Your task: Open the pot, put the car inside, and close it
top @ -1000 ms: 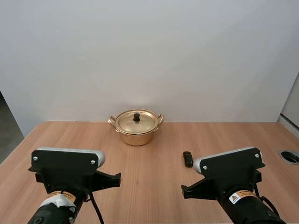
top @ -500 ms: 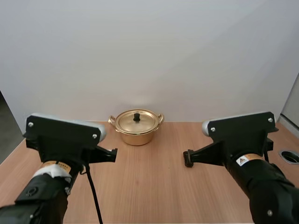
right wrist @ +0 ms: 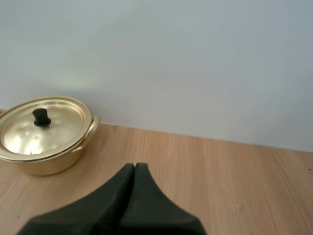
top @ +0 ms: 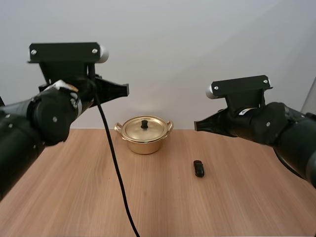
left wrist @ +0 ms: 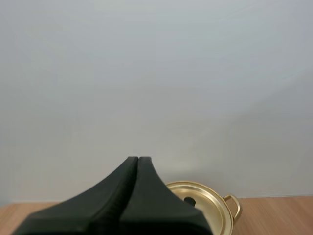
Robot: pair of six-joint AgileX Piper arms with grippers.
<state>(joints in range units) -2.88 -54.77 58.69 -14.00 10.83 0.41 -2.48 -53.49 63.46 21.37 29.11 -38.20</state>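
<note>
Though lifted within the last second from low by the near edge to high over the bench (top: 74, 197), carry nothing yet; left arm (top: 49, 116) up at the left, right arm (top: 266, 123) up at the right, both well apart from the goods; left jaws closed, pressed into one dark wedge in the left wrist view, aimed over the pot (top: 144, 140); right jaws closed likewise and empty, pot ahead of them on the wood. Pot at the back middle of the bench, lid (top: 136, 129) on, black knob (top: 144, 123) upright; car (top: 198, 168), small and dark, flat on the wood to the right of the pot and nearer, apart from it, no longer half hidden by the right arm. Means, as a judgement, only a start made: lid not off, car untouched; likely next, down to the knob, jaws to be parted first.
</note>
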